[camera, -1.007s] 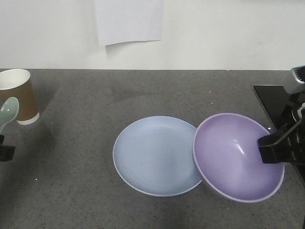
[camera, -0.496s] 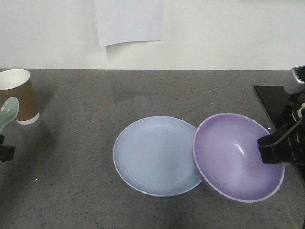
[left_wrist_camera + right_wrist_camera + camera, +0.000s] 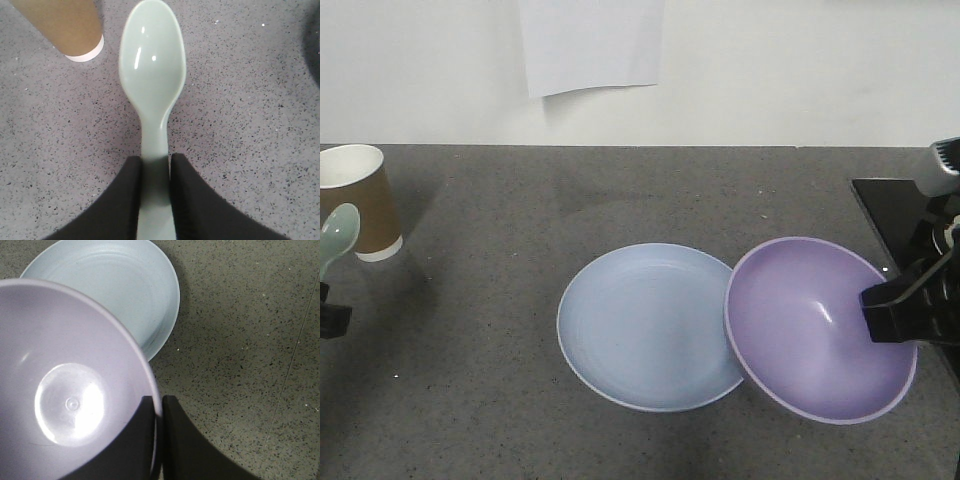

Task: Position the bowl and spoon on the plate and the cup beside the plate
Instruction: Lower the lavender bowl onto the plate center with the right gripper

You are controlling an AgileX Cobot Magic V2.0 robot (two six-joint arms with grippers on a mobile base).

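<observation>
grey counter (image 3: pixel 470 350), left jaws clamped on spoon (image 3: pixel 152 100) handle, scoop pointing forward, right jaws pinching bowl (image 3: pixel 70 390) rim

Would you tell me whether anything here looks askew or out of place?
The bowl looks tilted: the right gripper pinches its rim, and its edge overlaps the plate rather than sitting centred. Nothing looks spilled or damaged.

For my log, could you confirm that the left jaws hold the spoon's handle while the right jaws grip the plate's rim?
Not quite: the right jaws grip the rim of the bowl, not the plate, as the right wrist view shows. The left jaws do hold the spoon by its handle.
</observation>
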